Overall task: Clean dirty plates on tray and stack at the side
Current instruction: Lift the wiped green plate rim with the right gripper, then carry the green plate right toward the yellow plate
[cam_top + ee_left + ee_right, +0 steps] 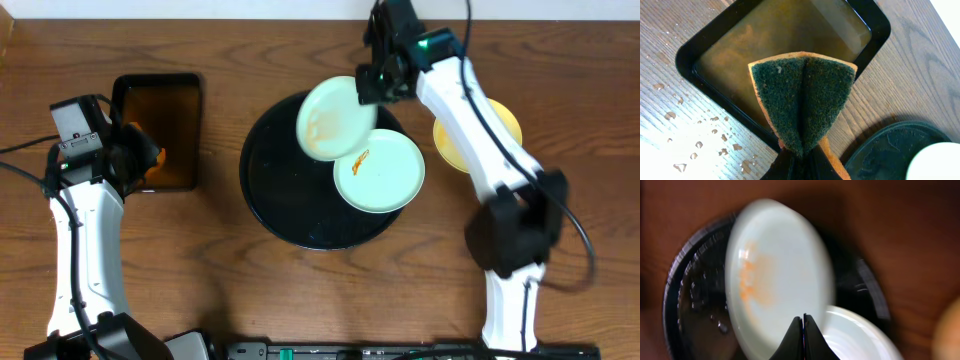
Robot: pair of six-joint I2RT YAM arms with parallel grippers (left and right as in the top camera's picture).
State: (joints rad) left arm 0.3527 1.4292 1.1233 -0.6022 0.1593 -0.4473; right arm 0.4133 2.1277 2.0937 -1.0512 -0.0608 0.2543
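Moves empty right tool near smeared mint plate (330,118) above tray (270,200), sponge (802,100) in left tool (800,157). Leaves second plate (385,175) smeared on tray; shows only yellow plate (505,125) set aside.

Finding: no legible text, label, brand, number or sign in any view.

Surfaces checked: upper mint-blue plate (335,118), lower mint-blue plate (385,175), yellow plate (507,125), round black tray (285,200), rectangular tray (160,80), sponge (802,105), desk (300,290). The right wrist view is blurred.
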